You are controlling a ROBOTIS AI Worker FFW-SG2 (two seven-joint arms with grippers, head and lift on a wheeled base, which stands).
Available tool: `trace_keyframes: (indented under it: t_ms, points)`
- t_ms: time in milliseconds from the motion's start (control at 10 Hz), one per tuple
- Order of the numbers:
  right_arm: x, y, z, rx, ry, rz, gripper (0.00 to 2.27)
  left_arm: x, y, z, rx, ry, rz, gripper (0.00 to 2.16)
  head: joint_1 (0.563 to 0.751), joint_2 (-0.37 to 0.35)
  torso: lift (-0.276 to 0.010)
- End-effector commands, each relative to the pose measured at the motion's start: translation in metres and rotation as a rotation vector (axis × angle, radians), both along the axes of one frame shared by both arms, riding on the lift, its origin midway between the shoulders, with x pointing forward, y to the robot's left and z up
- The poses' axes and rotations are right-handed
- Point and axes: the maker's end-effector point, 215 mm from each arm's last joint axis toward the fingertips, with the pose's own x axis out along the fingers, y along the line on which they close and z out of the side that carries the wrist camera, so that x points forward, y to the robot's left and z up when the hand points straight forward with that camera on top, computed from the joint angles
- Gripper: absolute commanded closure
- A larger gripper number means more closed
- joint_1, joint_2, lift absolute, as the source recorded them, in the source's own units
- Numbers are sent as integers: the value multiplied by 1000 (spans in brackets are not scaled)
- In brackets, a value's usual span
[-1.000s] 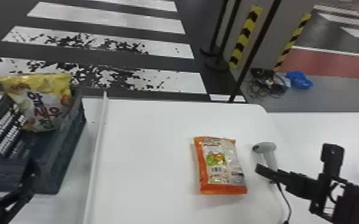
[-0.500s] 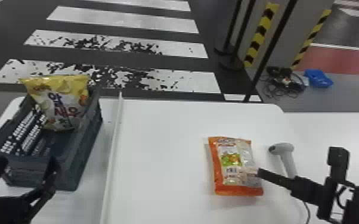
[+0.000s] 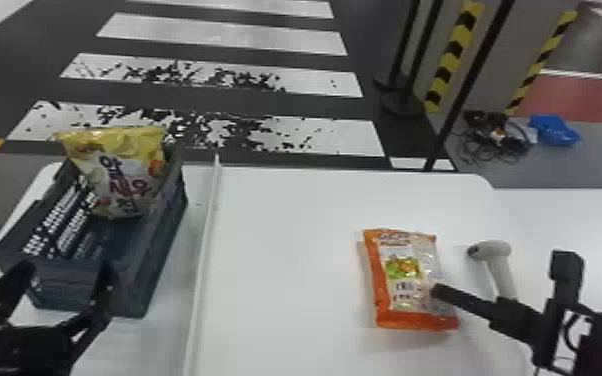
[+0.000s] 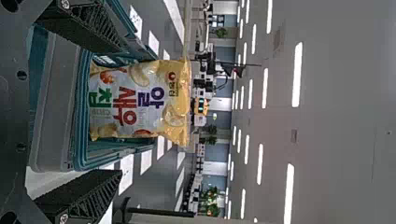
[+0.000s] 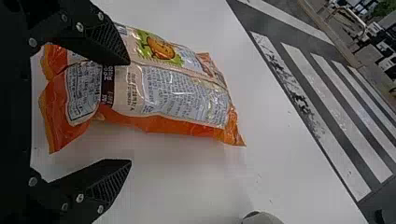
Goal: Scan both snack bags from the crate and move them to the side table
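The orange snack bag with a pale printed label [image 3: 405,280] lies flat on the white desk [image 3: 285,260], green picture and small label uppermost, to the right of a raised white strip [image 3: 204,240]. Right beside it is the right tool [image 3: 500,272], its two flat black fingers spread wide with nothing pinched between them. One finger reaches over the bag's right edge — whether it touches the wrapper, I cannot tell. In the right wrist view the other finger is out past the bag's side, over bare white desk.

A light grey handheld scanner [image 3: 502,250] rests near the bag, just to its right, with its handle towards the right tool.

The yellow and white snack bag with red and purple lettering [image 3: 115,175] is in the dark blue-grey plastic crate [image 3: 72,285], at the far end, standing upright with its top above the crate walls. The crate sits on the left of the strip. The left tool [image 3: 67,272] is at the crate's near end, fingers wide apart and empty; in the left wrist view the yellow bag appears beyond the gap between them.

Another white surface [image 3: 590,220] adjoins the desk on the right. Behind, on the floor — which has white crossing stripes [image 3: 290,135] — are a tangle of black cables [image 3: 495,140] and a blue object [image 3: 555,131].
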Motion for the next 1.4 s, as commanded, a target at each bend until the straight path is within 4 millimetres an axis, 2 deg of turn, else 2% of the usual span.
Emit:
trace_keyframes:
  t_ms: [0,100,200,500,600,900,1100,1300]
  points:
    - [0,-1,0,-4,-2,4,1352,0,0,0,-1,0,1,73,695,-136,-99]
    - [-1,-4,-2,-17,5,5,1885,0,0,0,-1,0,1,73,695,-136,-99]
    - [-2,-6,-5,-31,12,9,2226,1,0,0,-1,0,1,73,695,-138,-99]
    - [-4,-1,4,18,-12,30,2240,1,0,-2,-2,2,2,73,695,-137,-99]
    - [-2,-4,14,24,-34,20,2240,1,0,-2,-2,2,2,73,695,-138,-99]
    - [8,-15,67,68,-135,-24,2240,1,-1,-2,-2,2,2,73,695,-145,-99]
    - [18,-37,103,88,-195,-78,2240,1,-1,0,-4,-1,2,73,695,-159,-99]
    - [34,-84,131,52,-248,-181,2240,1,-2,0,-4,-1,1,73,695,-185,-99]
